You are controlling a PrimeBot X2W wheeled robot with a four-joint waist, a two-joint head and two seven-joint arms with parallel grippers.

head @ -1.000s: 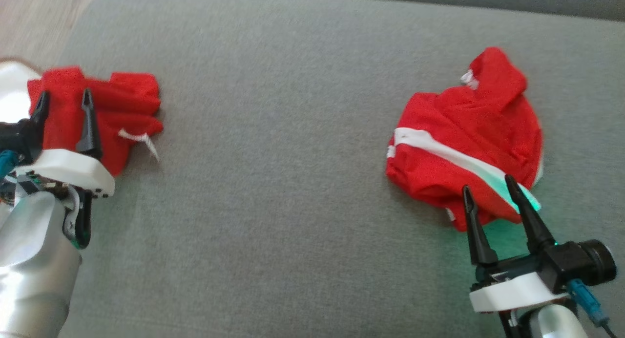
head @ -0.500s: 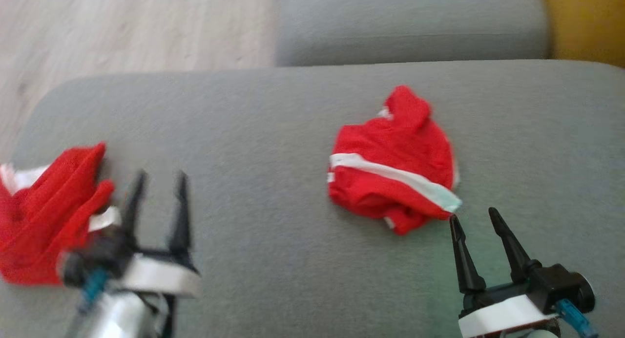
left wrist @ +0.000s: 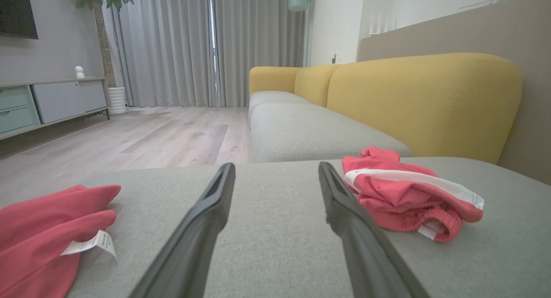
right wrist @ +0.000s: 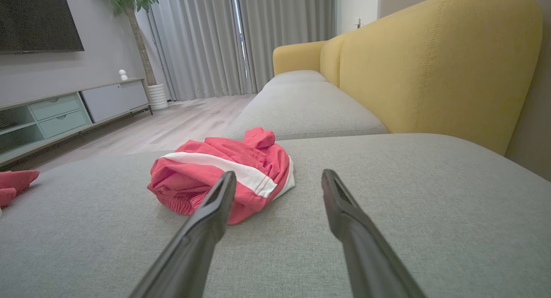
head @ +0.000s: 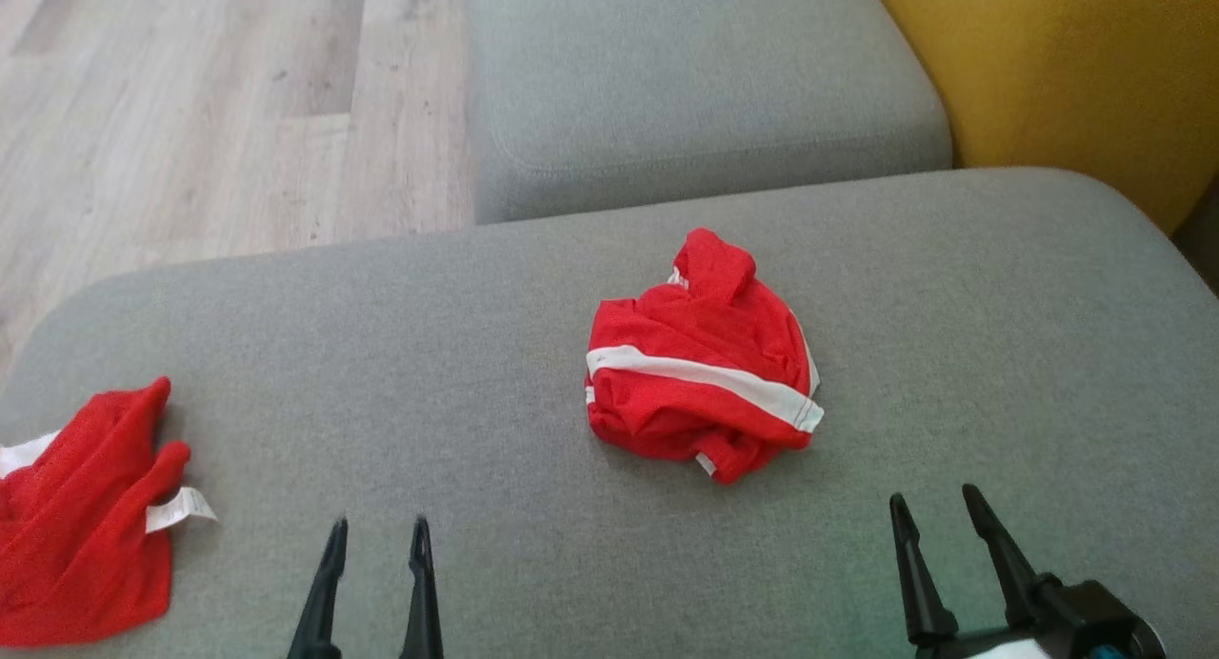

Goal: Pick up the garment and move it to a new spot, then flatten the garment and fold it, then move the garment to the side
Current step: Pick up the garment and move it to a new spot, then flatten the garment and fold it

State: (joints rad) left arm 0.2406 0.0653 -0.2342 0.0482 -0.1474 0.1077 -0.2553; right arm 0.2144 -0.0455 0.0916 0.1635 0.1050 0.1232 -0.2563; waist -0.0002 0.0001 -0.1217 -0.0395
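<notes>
A crumpled red garment (head: 700, 373) with a white stripe lies in a heap near the middle of the grey seat cushion (head: 476, 354). It also appears in the left wrist view (left wrist: 409, 194) and the right wrist view (right wrist: 206, 169). A second red garment (head: 81, 507) with a white label lies at the cushion's left edge (left wrist: 43, 229). My left gripper (head: 379, 526) stands open near the front edge, between the two garments, holding nothing (left wrist: 276, 166). My right gripper (head: 933, 497) is open and empty, just right of and in front of the striped heap (right wrist: 279, 174).
A second grey cushion (head: 705, 78) adjoins the far side. The yellow sofa backrest (head: 1067, 69) rises along the right. Wooden floor (head: 190, 116) lies beyond the cushion's left and far-left edge, with a TV cabinet (right wrist: 64, 113) and curtains further off.
The head camera has swung, so the whole picture shifted. Both grippers, whose fingers overlapped the red garments a second ago, now stand clear of them near the front edge, still open.
</notes>
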